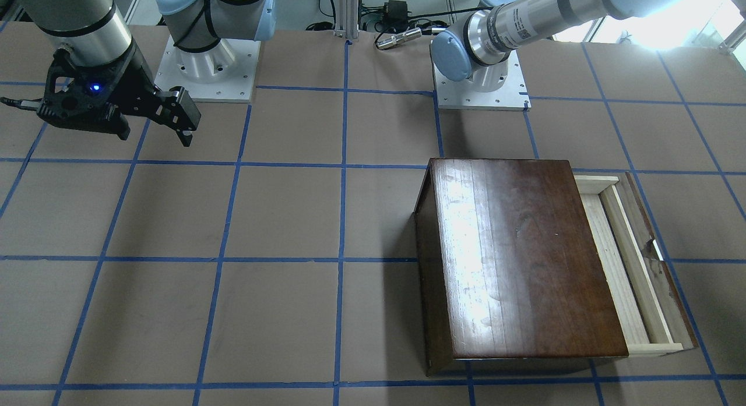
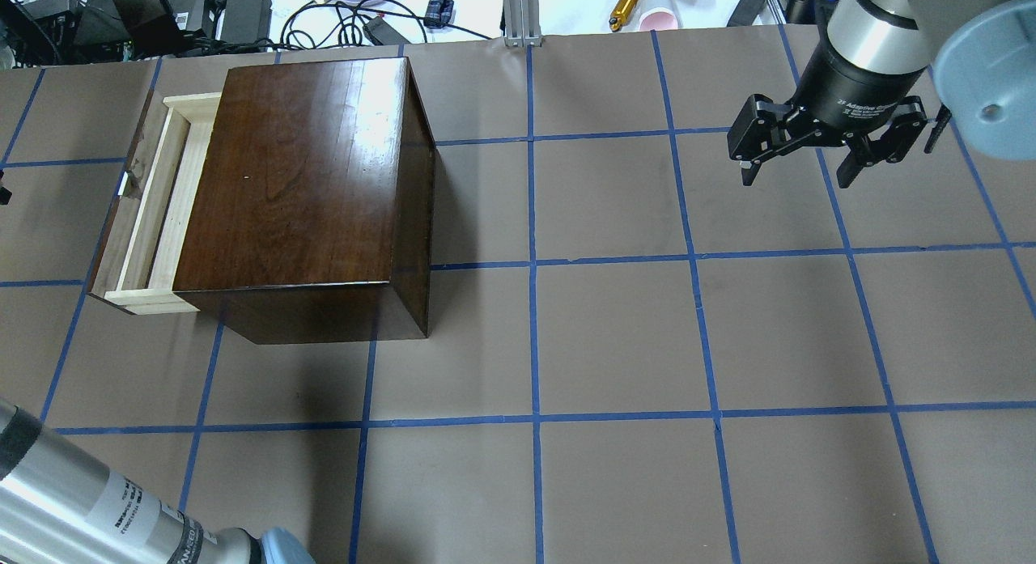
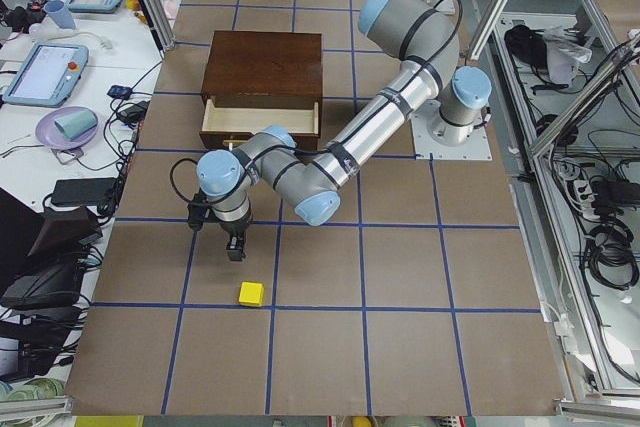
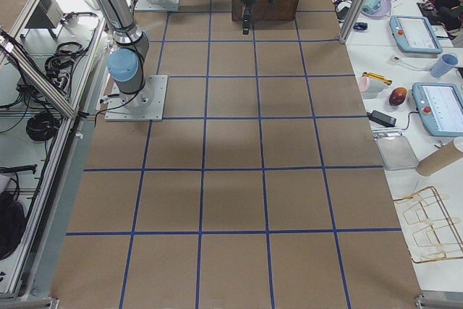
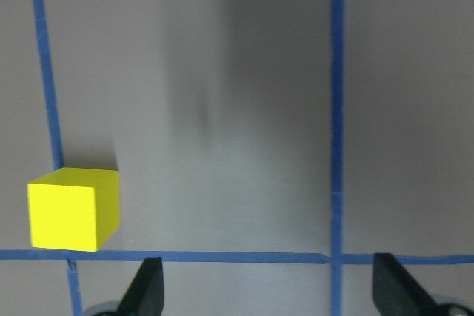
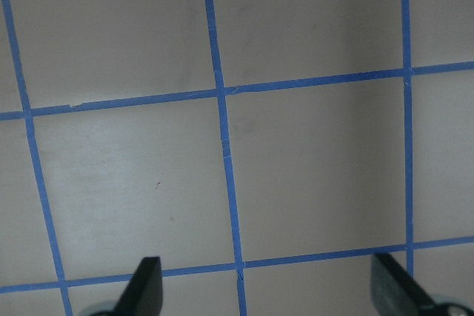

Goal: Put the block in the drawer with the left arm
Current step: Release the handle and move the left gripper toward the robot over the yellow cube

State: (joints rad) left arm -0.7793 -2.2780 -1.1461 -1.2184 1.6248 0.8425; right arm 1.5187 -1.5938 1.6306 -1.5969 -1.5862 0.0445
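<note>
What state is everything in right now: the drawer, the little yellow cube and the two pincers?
drawer, pulled partly open, nothing seen inside.
block, lying on the table, not gripped.
left pincer, open, empty, above the table beside the block.
right pincer, open, empty.

Looks down on the wooden box [image 2: 299, 192] from two opposite sides, fairly near; views it far off from both table [image 2: 615, 321] ends; from both wrists, close on table away from it.

block [image 3: 251, 294] on table [image 3: 400, 347], drawer [image 3: 255, 117] well apart
</note>
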